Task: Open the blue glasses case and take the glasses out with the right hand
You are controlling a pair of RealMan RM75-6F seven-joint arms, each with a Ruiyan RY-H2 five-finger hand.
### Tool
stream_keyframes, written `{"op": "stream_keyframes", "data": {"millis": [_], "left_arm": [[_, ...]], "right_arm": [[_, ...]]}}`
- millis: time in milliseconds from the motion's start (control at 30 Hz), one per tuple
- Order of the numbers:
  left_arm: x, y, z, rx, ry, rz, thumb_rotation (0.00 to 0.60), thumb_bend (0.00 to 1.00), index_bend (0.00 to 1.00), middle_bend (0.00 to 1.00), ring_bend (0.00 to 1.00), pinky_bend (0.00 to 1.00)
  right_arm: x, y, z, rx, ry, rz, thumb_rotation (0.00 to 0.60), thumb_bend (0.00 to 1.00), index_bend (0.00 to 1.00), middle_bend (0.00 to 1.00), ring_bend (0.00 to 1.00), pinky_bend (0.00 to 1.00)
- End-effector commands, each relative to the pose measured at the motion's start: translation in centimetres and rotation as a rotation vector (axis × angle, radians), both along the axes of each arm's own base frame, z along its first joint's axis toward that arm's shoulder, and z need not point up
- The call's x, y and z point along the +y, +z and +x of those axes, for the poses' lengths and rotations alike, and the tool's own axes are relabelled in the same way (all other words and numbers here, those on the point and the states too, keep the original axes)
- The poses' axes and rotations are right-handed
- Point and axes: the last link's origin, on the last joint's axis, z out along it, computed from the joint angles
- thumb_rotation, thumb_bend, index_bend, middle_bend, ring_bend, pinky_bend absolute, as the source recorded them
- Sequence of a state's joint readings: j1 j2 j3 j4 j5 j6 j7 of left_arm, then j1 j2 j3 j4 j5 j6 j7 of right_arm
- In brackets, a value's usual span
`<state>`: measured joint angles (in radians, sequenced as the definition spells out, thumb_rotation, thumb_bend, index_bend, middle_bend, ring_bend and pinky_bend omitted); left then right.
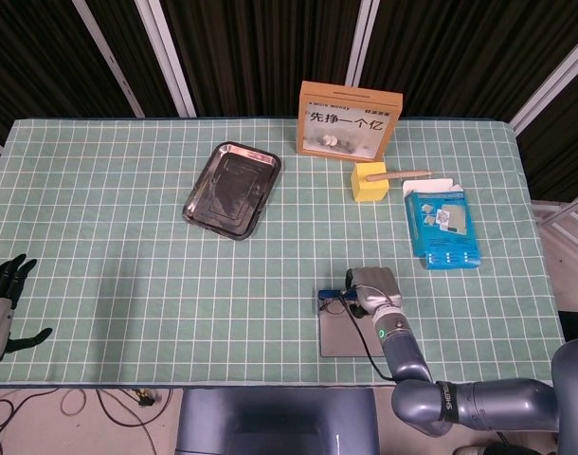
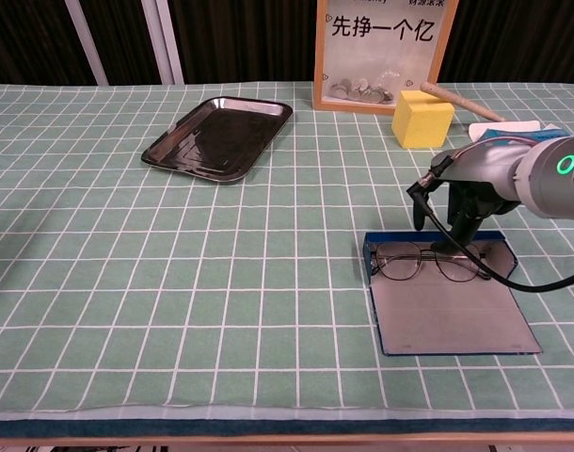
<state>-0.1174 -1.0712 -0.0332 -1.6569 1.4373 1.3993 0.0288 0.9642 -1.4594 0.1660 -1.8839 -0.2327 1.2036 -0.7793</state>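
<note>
The blue glasses case (image 2: 454, 314) lies open and flat near the table's front right, also seen in the head view (image 1: 346, 334). Thin-rimmed glasses (image 2: 428, 263) rest in its far end, lenses side by side. My right hand (image 2: 461, 202) hangs just above and behind the glasses with its dark fingers (image 2: 464, 226) pointing down and apart, holding nothing; from the head view the right hand (image 1: 374, 287) covers the case's far end. My left hand (image 1: 0, 303) sits off the table's left front corner, fingers spread and empty.
A dark metal tray (image 2: 219, 138) lies at centre left. At the back stand a framed sign box (image 2: 381, 47), a yellow block (image 2: 422, 119) with a wooden stick and a blue carton (image 1: 442, 227). A cable trails from my right wrist across the case.
</note>
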Motion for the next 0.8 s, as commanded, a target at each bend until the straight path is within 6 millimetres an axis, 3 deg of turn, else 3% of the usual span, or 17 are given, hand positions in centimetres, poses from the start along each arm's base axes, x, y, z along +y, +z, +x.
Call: {"op": "stream_keyframes", "data": {"millis": [33,800], "left_arm": [[-0.01,-0.01,0.02,-0.001,-0.001,0.001,0.600,0.07,0.00,0.00,0.00,0.00],[0.00,-0.01,0.00,-0.001,0.002,0.000,0.600,0.07,0.00,0.00,0.00,0.00]], "right_arm": [[-0.27,-0.10,-0.28,-0.009,-0.010,-0.014,0.600,0.39,0.41,0.98,0.99,1.00],[-0.29,-0.13,-0.82,-0.029,-0.033,-0.031,0.600,0.39,0.47,0.98,0.99,1.00]]}}
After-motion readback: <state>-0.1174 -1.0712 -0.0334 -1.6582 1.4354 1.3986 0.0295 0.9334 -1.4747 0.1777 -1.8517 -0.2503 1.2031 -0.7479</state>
